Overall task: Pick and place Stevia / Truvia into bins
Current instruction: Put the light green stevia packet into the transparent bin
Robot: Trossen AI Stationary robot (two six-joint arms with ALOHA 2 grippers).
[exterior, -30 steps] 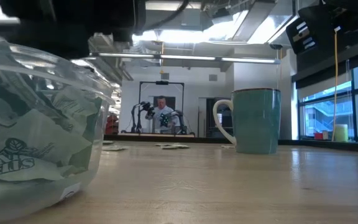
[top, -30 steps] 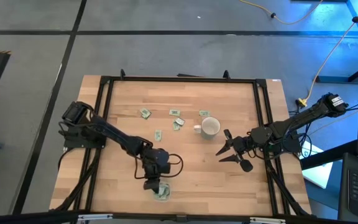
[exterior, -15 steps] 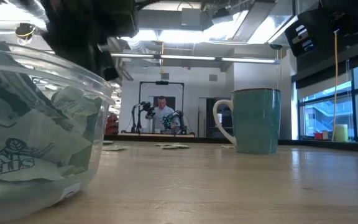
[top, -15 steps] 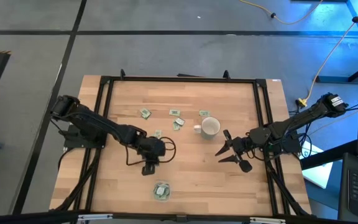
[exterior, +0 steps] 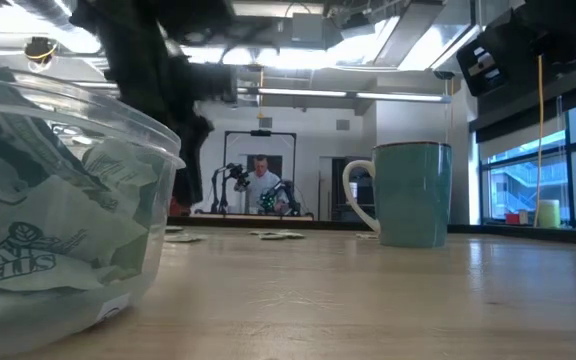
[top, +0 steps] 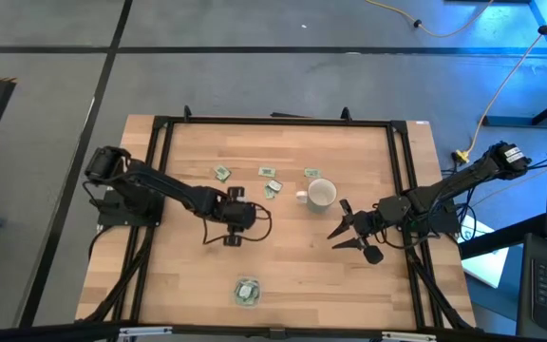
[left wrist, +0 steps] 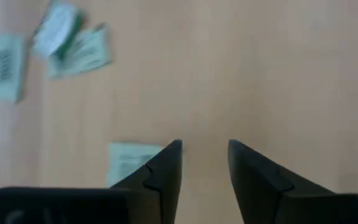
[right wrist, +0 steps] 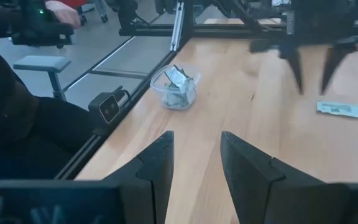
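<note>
Your left gripper (left wrist: pixel 204 163) hangs empty, fingers slightly apart, a Stevia sachet (left wrist: pixel 129 160) just beside one fingertip. The dish (top: pixel 247 292) sits well in front of it. Right gripper (top: pixel 348 230)'s partly open, idle.

Bright overhead light; blurred left-wrist view.
</note>
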